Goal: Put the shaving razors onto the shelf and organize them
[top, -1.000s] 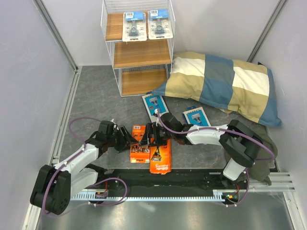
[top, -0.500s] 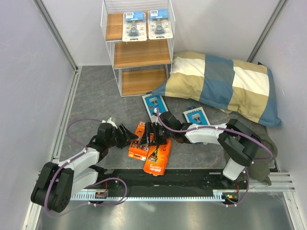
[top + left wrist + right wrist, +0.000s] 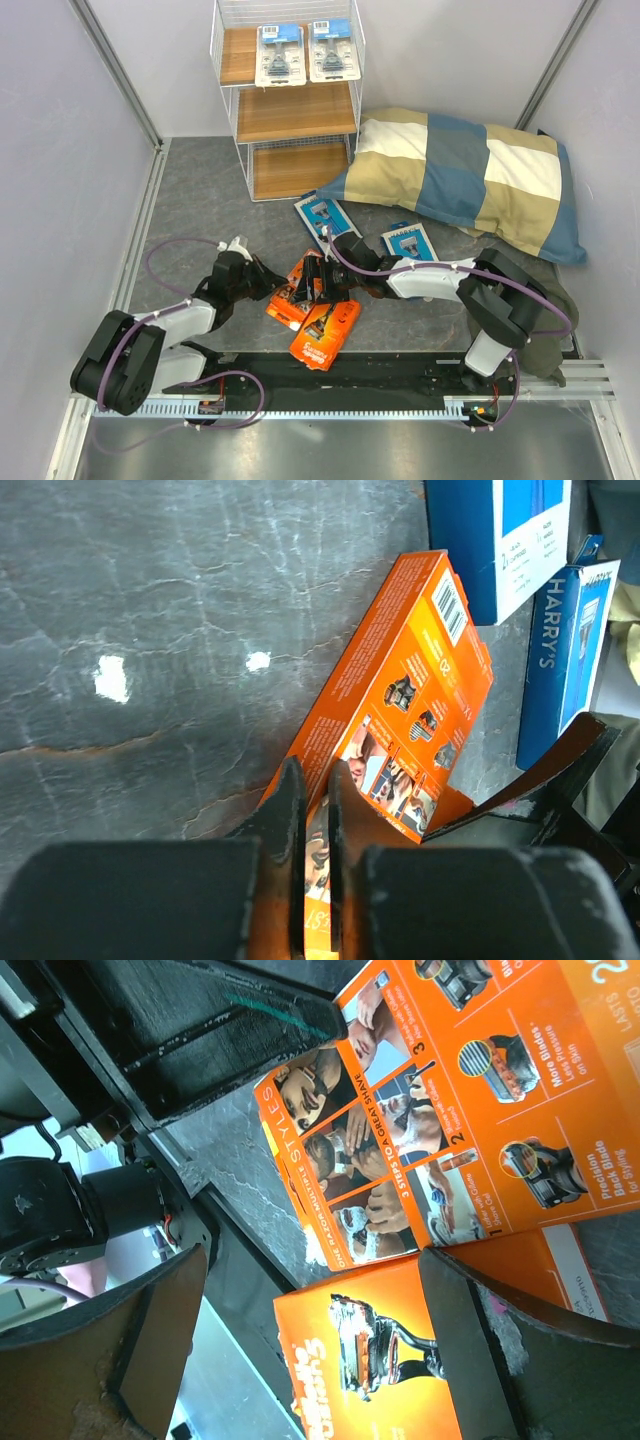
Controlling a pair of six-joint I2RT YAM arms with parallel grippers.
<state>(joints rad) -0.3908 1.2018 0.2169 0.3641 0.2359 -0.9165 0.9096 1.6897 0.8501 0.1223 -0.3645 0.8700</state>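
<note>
Two orange razor packs lie overlapped near the front: one tilted (image 3: 296,292) with its back panel (image 3: 410,705) showing, the other (image 3: 325,337) face up (image 3: 400,1365). My left gripper (image 3: 268,283) is shut against the tilted pack's left side, its fingers (image 3: 290,810) holding nothing. Over both packs hovers my right gripper (image 3: 322,283), open, nothing between its fingers (image 3: 480,1345). Two blue razor boxes (image 3: 322,218) (image 3: 410,243) lie flat on the floor. Two clear blister packs (image 3: 280,55) (image 3: 333,50) stand on the top tier of the white wire shelf (image 3: 295,115).
A blue-and-beige checked pillow (image 3: 470,175) lies right of the shelf, close to the blue boxes. A dark cloth (image 3: 550,325) sits by the right arm's base. Grey walls close in both sides. A black strip (image 3: 330,372) runs along the near edge.
My left gripper has shut empty against the tilted orange pack. Both orange packs have turned and slid slightly left, the front one now angled. My right gripper stays open above them.
</note>
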